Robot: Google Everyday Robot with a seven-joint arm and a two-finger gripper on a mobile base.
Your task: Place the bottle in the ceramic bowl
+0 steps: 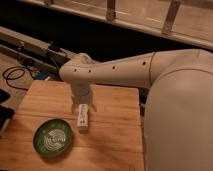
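The ceramic bowl is round, shallow and dark green with pale swirl lines inside. It sits on the wooden table near the front left. My white arm reaches in from the right, and the gripper points down over the table, just right of the bowl's far rim and beside it, not over it. I can make out a small white bottle below the gripper.
The table's left edge runs close to the bowl. Black cables and a small blue item lie on the floor at the far left. A dark object sits at the left edge. A railing runs along the back.
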